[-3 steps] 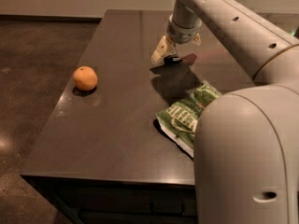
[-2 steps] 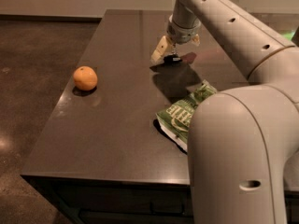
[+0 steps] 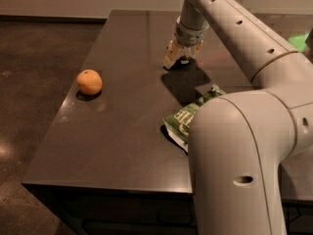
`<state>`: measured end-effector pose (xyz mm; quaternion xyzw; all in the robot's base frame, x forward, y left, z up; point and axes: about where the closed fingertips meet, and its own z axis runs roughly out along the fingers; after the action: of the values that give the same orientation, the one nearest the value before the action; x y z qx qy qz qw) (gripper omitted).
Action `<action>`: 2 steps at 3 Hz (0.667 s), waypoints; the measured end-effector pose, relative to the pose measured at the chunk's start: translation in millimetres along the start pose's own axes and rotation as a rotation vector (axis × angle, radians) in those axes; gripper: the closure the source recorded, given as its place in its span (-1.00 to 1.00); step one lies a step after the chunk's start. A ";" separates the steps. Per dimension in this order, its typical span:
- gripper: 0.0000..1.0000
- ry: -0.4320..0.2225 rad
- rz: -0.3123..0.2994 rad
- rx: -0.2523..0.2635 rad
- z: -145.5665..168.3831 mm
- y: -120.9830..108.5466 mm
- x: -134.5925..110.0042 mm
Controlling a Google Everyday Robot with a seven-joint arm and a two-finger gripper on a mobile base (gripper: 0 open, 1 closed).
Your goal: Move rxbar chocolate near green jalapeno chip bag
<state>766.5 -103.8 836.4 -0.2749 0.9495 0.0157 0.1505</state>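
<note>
My gripper [image 3: 181, 58] is low over the far middle of the dark table [image 3: 127, 146], pointing down. A dark flat shape lies right at its tip; it looks like the rxbar chocolate [image 3: 183, 64], but it blends with the gripper's shadow. The green jalapeno chip bag [image 3: 182, 119] lies nearer the front right, a short way in front of the gripper. Only its left part with white lettering shows; my arm's large white link hides the remainder.
A round orange fruit [image 3: 89, 81] sits near the table's left edge. My arm's big white link [image 3: 234, 170] fills the front right of the view. The floor drops away to the left and front of the table.
The gripper has stayed almost in place at the far middle. The arm's near link has shifted left and now covers more of the chip bag.
</note>
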 end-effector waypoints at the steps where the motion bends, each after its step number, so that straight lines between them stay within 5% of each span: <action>1: 0.25 0.002 -0.017 -0.027 -3.1 3.2 3.1; 2: 0.86 -0.003 -0.051 -0.049 -18.6 11.0 12.6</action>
<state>745.4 -103.1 849.9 -0.3027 0.9413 0.0354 0.1453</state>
